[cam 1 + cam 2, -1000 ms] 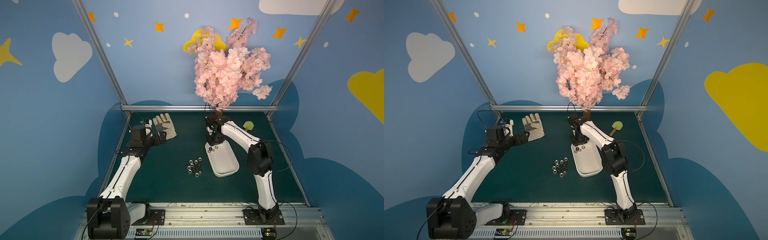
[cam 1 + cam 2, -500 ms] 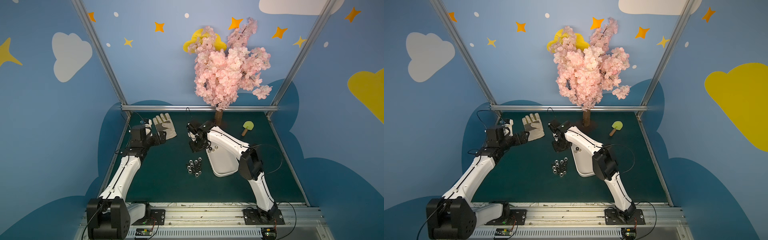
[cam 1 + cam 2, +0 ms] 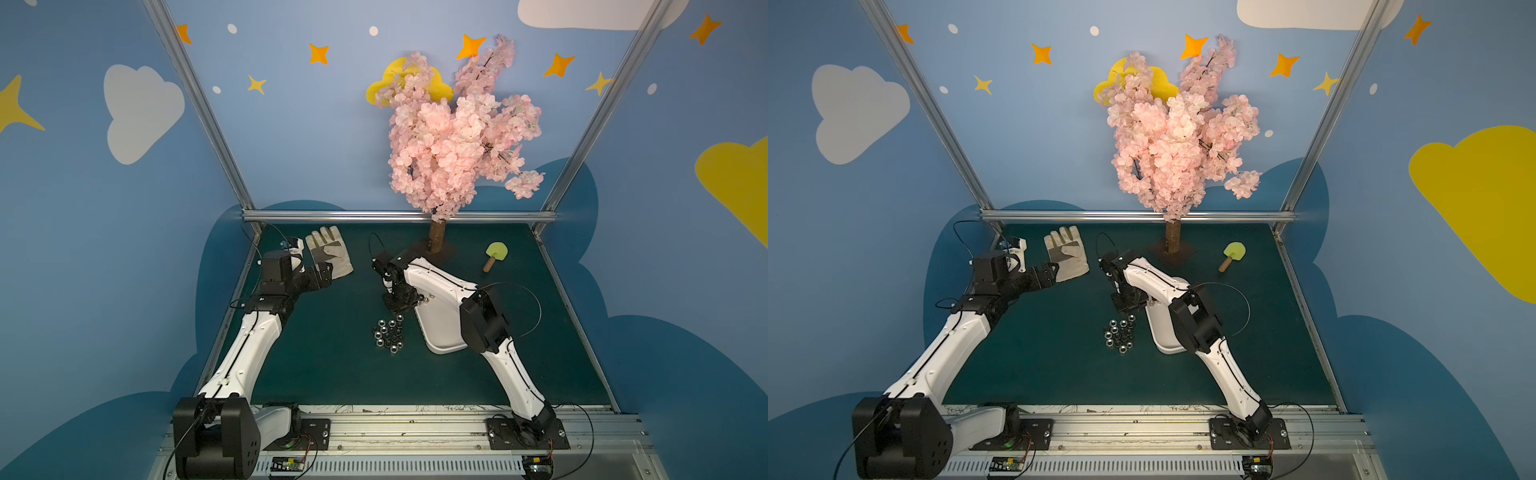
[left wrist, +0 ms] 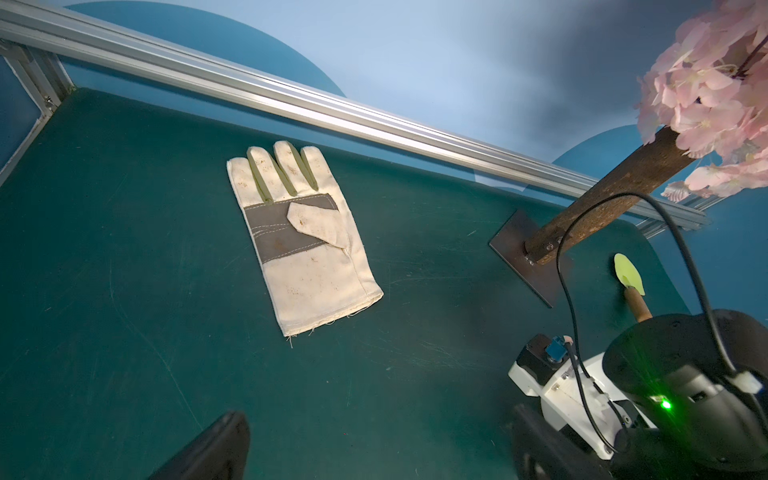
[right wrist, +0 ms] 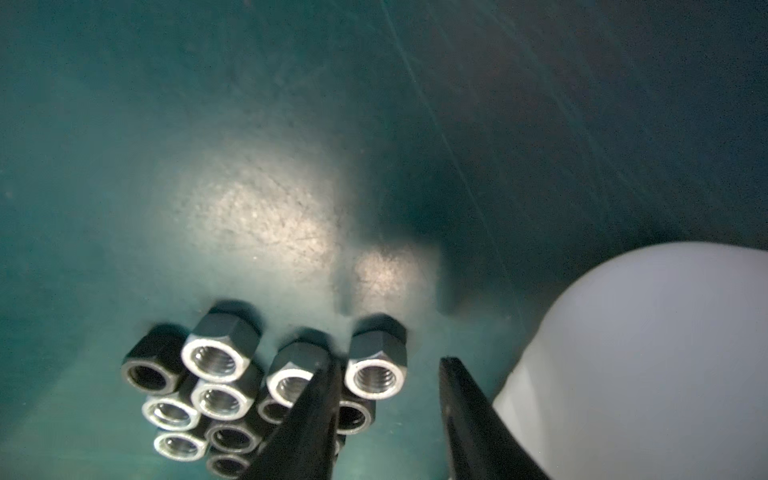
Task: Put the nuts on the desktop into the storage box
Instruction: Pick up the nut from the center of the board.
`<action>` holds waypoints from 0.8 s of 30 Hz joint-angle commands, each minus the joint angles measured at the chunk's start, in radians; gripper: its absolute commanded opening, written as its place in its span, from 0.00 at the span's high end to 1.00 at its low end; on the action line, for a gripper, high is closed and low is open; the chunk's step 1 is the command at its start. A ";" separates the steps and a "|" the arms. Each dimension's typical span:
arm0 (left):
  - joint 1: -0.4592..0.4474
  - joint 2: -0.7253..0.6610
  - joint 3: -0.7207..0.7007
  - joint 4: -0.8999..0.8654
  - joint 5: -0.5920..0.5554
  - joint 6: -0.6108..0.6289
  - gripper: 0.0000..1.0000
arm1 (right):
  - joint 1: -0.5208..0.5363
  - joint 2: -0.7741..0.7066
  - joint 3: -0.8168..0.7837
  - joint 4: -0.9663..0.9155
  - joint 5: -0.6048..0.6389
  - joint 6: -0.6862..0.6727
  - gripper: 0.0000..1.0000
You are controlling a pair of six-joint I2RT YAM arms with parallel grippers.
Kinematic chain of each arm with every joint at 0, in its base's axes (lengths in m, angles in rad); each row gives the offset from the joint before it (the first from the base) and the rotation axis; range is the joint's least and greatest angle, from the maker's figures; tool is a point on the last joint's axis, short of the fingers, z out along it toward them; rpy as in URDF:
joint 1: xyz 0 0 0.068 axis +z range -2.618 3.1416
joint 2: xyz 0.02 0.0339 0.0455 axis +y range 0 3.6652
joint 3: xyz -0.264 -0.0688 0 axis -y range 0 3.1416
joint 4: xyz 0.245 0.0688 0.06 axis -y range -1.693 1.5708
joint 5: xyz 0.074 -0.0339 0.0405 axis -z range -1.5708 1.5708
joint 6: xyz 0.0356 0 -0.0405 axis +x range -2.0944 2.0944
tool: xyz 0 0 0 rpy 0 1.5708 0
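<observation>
Hovered the right gripper (image 5: 386, 363), part-open and empty, above the hex nuts (image 3: 388, 334) clustered mid-way across the tabletop (image 3: 332, 374), just beside the white storage box (image 3: 440, 332). Needed a full descent astride the nut nearest the box before closing on its flats. Held the left gripper (image 4: 378, 415) wide open, idle.

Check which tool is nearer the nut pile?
Right. The right tool sits just behind the nuts, next to the storage box; the left tool is well off to the side, by the glove.
</observation>
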 commanded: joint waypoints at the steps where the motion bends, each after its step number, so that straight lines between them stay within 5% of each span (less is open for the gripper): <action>1: -0.001 -0.016 0.020 -0.006 0.004 0.002 0.00 | -0.001 0.033 0.024 -0.047 -0.009 0.009 0.56; 8: 0.000 -0.016 0.020 -0.006 0.003 0.002 0.00 | 0.006 0.046 0.014 -0.043 -0.026 0.015 0.60; 15: -0.001 -0.020 0.022 -0.007 0.002 0.003 0.00 | 0.004 0.032 0.023 -0.034 -0.031 0.018 0.87; 24: 0.000 -0.022 0.025 -0.010 0.003 0.005 0.00 | -0.026 -0.188 0.057 -0.006 0.040 0.007 0.87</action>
